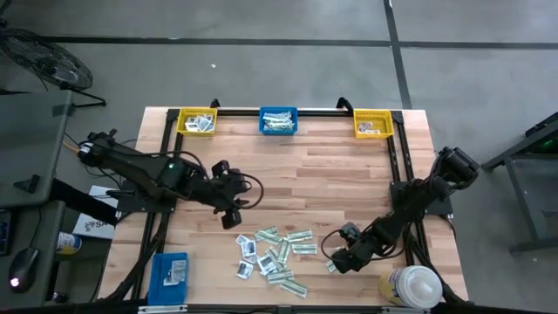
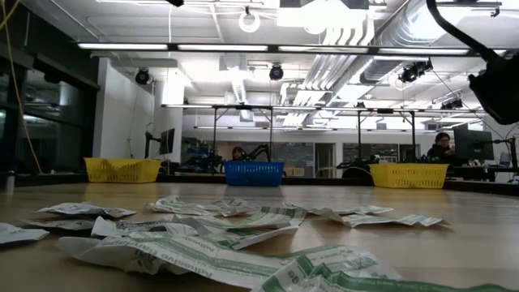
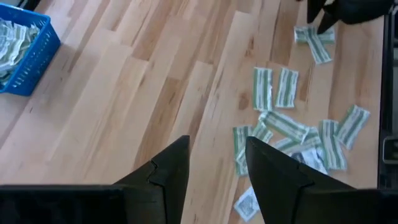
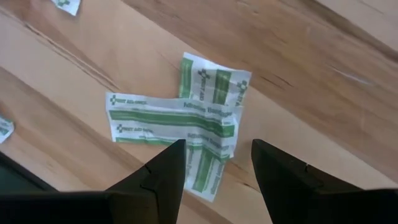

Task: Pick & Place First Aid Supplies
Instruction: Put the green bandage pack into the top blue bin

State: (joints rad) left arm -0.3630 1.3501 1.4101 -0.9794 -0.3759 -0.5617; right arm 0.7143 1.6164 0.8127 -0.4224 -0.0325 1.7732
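The first aid supplies (image 1: 275, 255), small white squares and green-and-white strips, lie flat and scattered on the wooden table near its front edge, and also show in the low view (image 2: 227, 227). My left gripper (image 1: 232, 215) hangs open above bare wood to the far left of the pile, which lies just past it in its wrist view (image 3: 286, 124). My right gripper (image 1: 336, 262) stands open at the pile's right end, pointing steeply down. Two crossed green-and-white strips (image 4: 186, 121) lie just ahead of its fingertips (image 4: 217, 152). I see no touch.
Along the far edge stand a yellow bin (image 1: 197, 121), a blue bin (image 1: 278, 120) and another yellow bin (image 1: 373, 124), each with packets inside. A blue bin (image 1: 170, 272) sits at the near left, a white-capped bottle (image 1: 414, 286) at the near right. The table's middle is bare wood.
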